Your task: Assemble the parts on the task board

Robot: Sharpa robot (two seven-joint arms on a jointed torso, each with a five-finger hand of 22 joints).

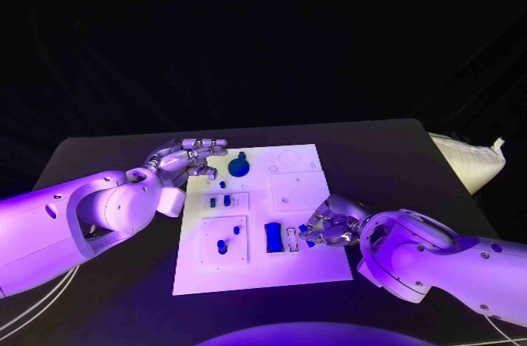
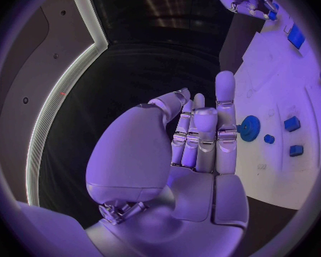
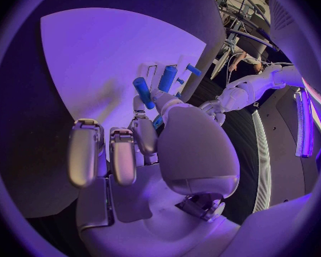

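The white task board (image 1: 302, 266) lies mid-table. On it are a blue gear (image 1: 238, 166), two small blue blocks (image 1: 220, 201), a blue peg (image 1: 221, 246) and a long blue block (image 1: 273, 237). My left hand (image 1: 189, 159) hovers at the board's far left corner, beside the gear (image 2: 249, 128). Its fingers (image 2: 225, 114) are stretched out with nothing in them. My right hand (image 1: 326, 225) hovers at the board's right edge, next to the long block (image 3: 168, 78). It pinches a small blue part (image 3: 157, 121) between thumb and finger, well above the board.
A white bag (image 1: 472, 159) lies off the table's right side. Bare black table (image 1: 110, 300) surrounds the board. Raised white sub-plates (image 1: 296, 190) sit on both halves of the board.
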